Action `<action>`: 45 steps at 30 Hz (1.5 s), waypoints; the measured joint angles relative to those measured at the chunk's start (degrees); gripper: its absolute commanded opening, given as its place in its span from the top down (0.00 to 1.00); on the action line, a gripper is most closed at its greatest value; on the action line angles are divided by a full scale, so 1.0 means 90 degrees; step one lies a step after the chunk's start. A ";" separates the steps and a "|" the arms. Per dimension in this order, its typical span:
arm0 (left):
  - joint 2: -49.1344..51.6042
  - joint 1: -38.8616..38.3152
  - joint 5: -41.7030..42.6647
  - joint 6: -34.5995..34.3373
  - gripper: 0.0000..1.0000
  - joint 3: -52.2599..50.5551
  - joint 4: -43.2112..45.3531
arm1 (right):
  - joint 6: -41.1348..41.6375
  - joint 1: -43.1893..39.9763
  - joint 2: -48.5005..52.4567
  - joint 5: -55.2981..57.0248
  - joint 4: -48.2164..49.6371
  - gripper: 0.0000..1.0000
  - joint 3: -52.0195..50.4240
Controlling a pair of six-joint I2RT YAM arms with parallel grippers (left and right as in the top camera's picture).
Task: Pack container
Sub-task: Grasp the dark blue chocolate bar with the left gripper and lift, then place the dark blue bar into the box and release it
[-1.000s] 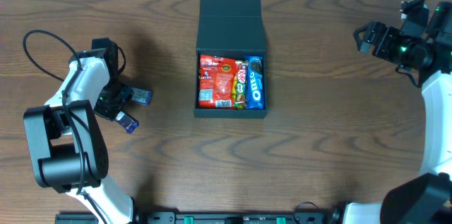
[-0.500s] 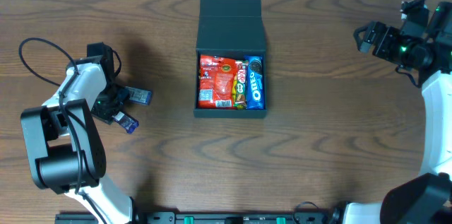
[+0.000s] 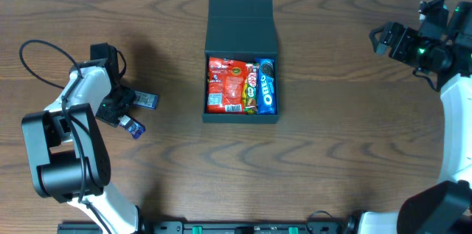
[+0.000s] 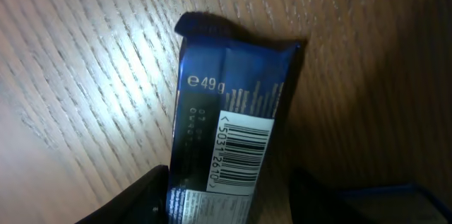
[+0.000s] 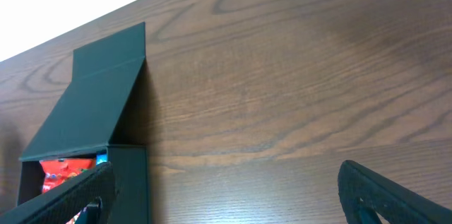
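Your left tool (image 3: 129, 108) sits low over the worktop (image 3: 339, 153) at the left side, fingers (image 4: 134, 197) spread to either side of the near end of a dark blue snack bar (image 4: 226, 125). The bar lies flat, barcode side up, and runs straight out ahead of the tool. The left finger looks to be at the wrapper's edge and the right one stands slightly off it, so read this as spread around the bar rather than pinching it. A second blue bar (image 3: 133, 126) lies just beside the tool's right-hand finger, apart from the first. The container (image 3: 241, 23) is well apart from the left tool, off to its right at mid-worktop. Its lid is swung open and standing at the back. Inside it, a red packet (image 3: 226, 85) fills the side nearer the left tool, a narrow green and yellow bar (image 3: 250, 94) lies next to that, and a blue Oreo pack (image 3: 266, 86) lies against the far wall. Your right tool (image 3: 377, 40) hangs clear of the worktop at the far right, fingers (image 5: 70, 197) wide apart with nothing between them. The container is well off to its left, open lid at the back.
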 measured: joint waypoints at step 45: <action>-0.1290 -0.0260 0.0172 0.1438 0.80 0.1307 0.0362 | 0.0007 0.0000 0.0000 0.0000 0.0000 0.01 0.0000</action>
